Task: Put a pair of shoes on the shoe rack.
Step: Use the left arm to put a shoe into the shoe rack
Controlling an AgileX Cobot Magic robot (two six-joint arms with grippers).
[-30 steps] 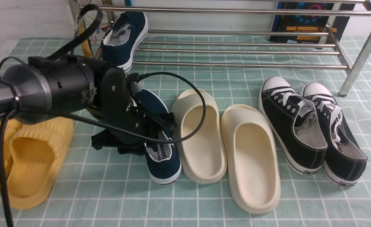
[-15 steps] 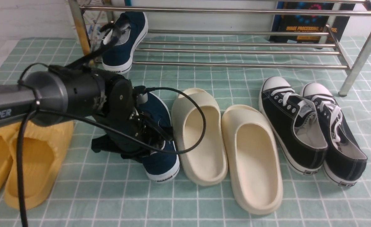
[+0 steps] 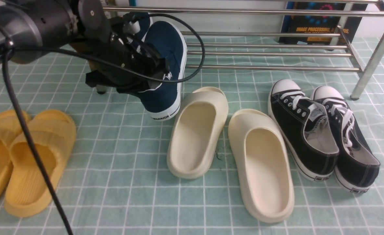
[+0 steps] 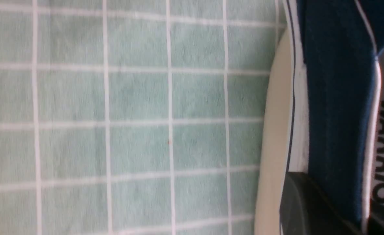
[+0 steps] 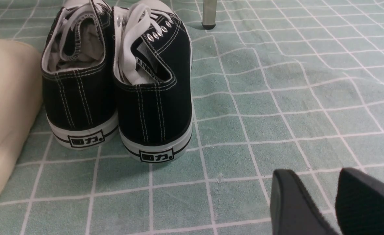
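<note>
One navy slip-on shoe [image 3: 167, 62] hangs tilted above the green checked cloth, just in front of the shoe rack [image 3: 260, 68]. My left gripper [image 3: 149, 76] is shut on its side wall at the opening. The left wrist view shows one black finger [image 4: 296, 202] outside the shoe [image 4: 335, 107] and the other inside, by the WARRIOR lettering. A sliver of navy [image 3: 144, 19] behind the arm is probably the other shoe on the rack; most of it is hidden. My right gripper [image 5: 314, 173] hovers open and empty, low over the cloth on the near side of the black sneakers.
Two cream slides [image 3: 197, 130] [image 3: 260, 163] lie mid-cloth, right of the lifted shoe. Two black lace-up sneakers [image 3: 302, 130] [image 5: 149, 98] sit at the right near a rack leg [image 5: 208, 14]. Yellow slides [image 3: 32, 156] lie at the left. A book [image 3: 319, 23] leans behind the rack.
My left gripper shut on the navy shoe, then lifted it off the cloth, up and back toward the rack. The nearer cream slide has swung its heel leftward.
</note>
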